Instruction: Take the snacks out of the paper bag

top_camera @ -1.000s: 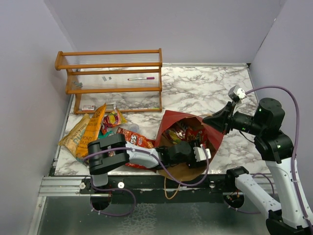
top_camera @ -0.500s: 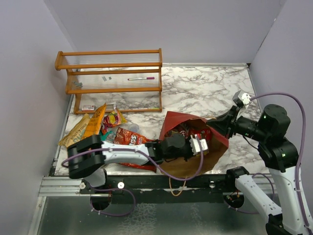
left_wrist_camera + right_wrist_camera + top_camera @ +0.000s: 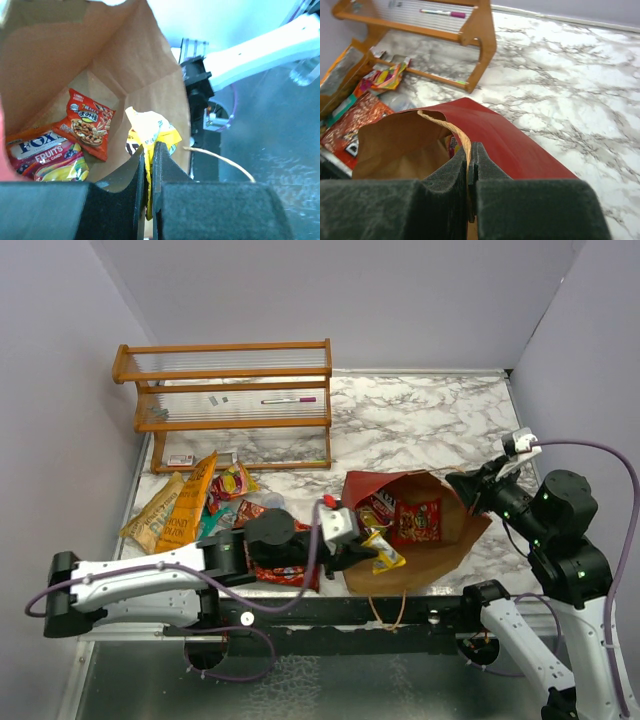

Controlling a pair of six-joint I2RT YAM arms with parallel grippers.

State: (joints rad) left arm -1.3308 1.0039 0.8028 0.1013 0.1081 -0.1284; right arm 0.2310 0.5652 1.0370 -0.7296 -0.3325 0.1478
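Note:
The paper bag [image 3: 440, 545] lies open on the marble table, dark red outside and tan inside. My right gripper [image 3: 466, 487] is shut on its upper rim [image 3: 451, 131], holding the mouth up. My left gripper [image 3: 365, 543] is shut on a yellow snack packet [image 3: 386, 559] at the bag's left edge; the left wrist view shows the packet [image 3: 150, 131] pinched between the fingers [image 3: 167, 167]. Inside the bag lie a red-orange packet [image 3: 86, 122] and a Fox's fruit candy packet [image 3: 42, 155]. Several snacks [image 3: 190, 502] lie on the table to the left.
A wooden shelf rack [image 3: 230, 400] stands at the back left with a pink pen [image 3: 288, 399] on it. A twisted paper handle [image 3: 385, 610] hangs over the table's near edge. Purple walls close in on both sides.
My left gripper shut on the yellow packet inside the bag and drew back to the left with it. My right gripper moved right and down with the rim, and the bag mouth spread wider.

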